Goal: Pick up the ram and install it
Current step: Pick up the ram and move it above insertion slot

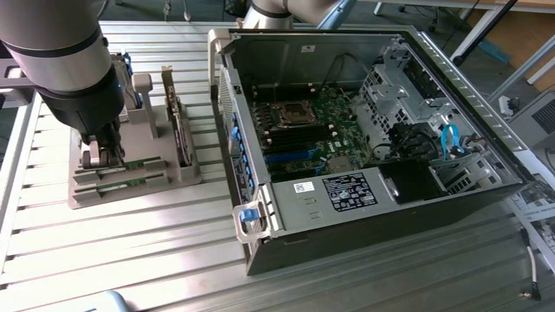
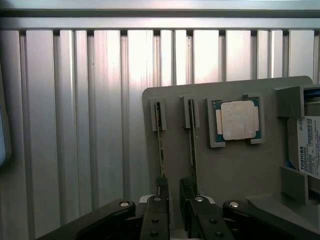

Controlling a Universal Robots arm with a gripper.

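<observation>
Two rams stand on edge in slots of a grey holder (image 2: 235,170). In the wrist view they are thin green lines, one ram (image 2: 160,142) beside the other ram (image 2: 193,142). My gripper (image 2: 174,192) is open just above their near ends, one dark fingertip (image 2: 161,186) over the first stick and the other beside the second. Nothing sits between the fingers. In the exterior view the gripper (image 1: 103,159) hangs low over the holder (image 1: 173,175) at the exterior view's left, next to a ram (image 1: 134,165).
A square silver processor (image 2: 239,120) and a hard drive (image 2: 310,150) share the holder. An expansion card (image 1: 178,127) stands upright on it. The open computer case (image 1: 260,214) with its motherboard (image 1: 321,130) lies at the exterior view's right on a ribbed metal table (image 1: 130,260).
</observation>
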